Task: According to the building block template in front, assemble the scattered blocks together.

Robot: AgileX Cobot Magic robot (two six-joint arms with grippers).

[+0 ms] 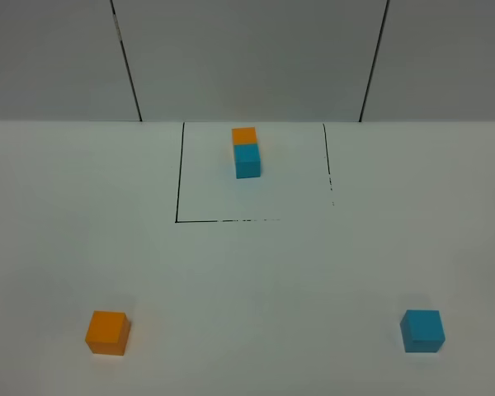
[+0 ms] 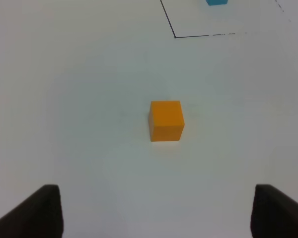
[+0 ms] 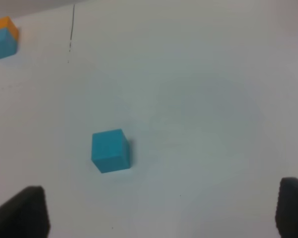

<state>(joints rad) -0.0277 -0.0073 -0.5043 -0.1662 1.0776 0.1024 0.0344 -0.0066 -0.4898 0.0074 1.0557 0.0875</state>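
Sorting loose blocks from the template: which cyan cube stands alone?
The front-right cyan cube, touching nothing; the other cyan cube sits against an orange cube inside the black outline.

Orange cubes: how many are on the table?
2. One loose orange cube sits alone, near left in the high view. The other forms the far half of the building block template inside the black outline. Nothing looks hidden.

Template (image 1: 247, 153): 2 cubes joined front to back, far middle of the table (image 1: 256, 280), inside the outline (image 1: 178, 181).
Left cube (image 1: 107, 332): near left, outside the outline, well apart from the template.
Right cube (image 1: 421, 331): near right, level with the left cube.
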